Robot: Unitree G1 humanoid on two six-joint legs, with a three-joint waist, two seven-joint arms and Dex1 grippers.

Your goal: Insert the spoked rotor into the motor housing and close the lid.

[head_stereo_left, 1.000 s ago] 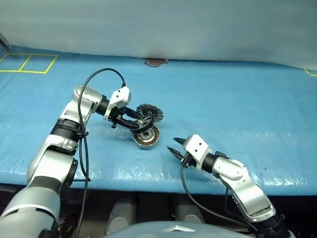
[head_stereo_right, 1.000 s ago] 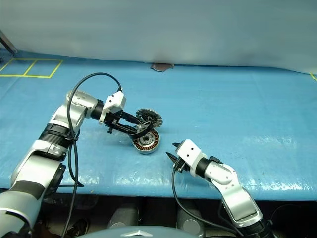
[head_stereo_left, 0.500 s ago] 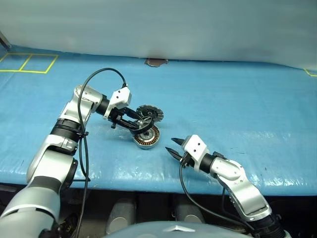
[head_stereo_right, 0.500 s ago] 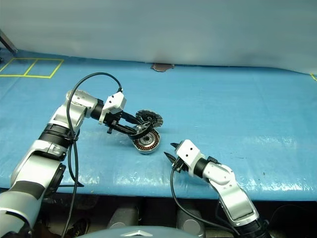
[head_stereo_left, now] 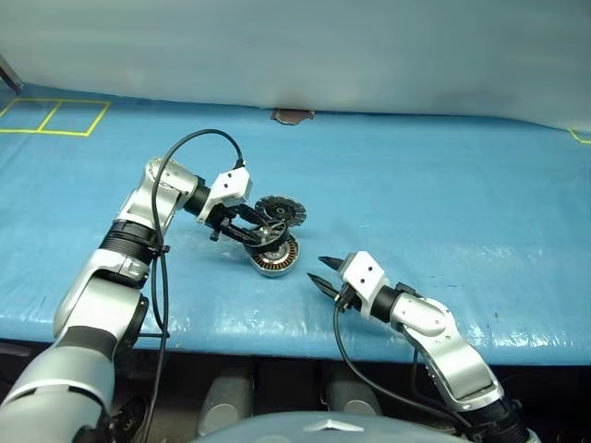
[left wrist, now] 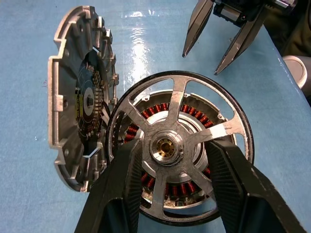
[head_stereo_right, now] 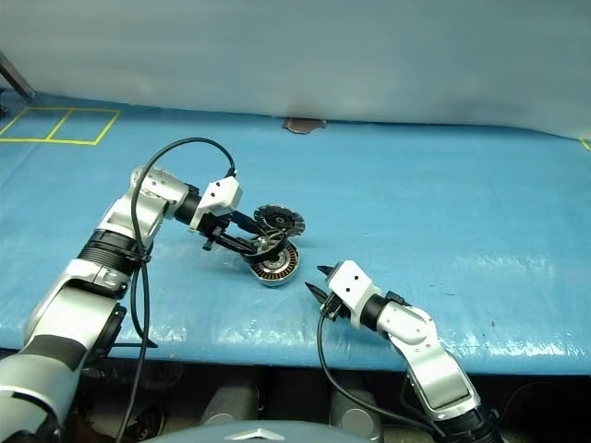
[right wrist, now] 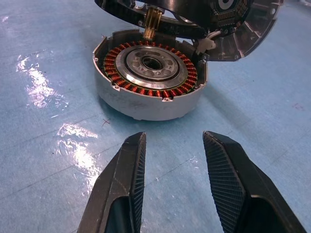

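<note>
My left gripper (head_stereo_left: 261,236) is shut on the spoked rotor (left wrist: 177,104), its fingers (left wrist: 121,184) on either side of the hub. It holds the rotor tilted just above the motor housing (right wrist: 150,73), and the brass shaft (right wrist: 153,22) points down over the housing's centre hub without touching it. Copper windings (left wrist: 194,111) show through the spokes. The lid (head_stereo_left: 280,210) stands open on the housing's far edge, ribbed face (left wrist: 77,121) toward the rotor. My right gripper (right wrist: 175,138) is open and empty, low over the table just to the near right of the housing.
The blue table covering (head_stereo_left: 443,203) stretches wide to the right and back. Yellow tape squares (head_stereo_left: 55,115) mark the far left corner. A small brown patch (head_stereo_left: 291,115) sits at the back edge. The table's front edge runs just behind my right gripper.
My left wrist has rolled slightly with the rotor still held over the housing. The right gripper has stayed in place.
</note>
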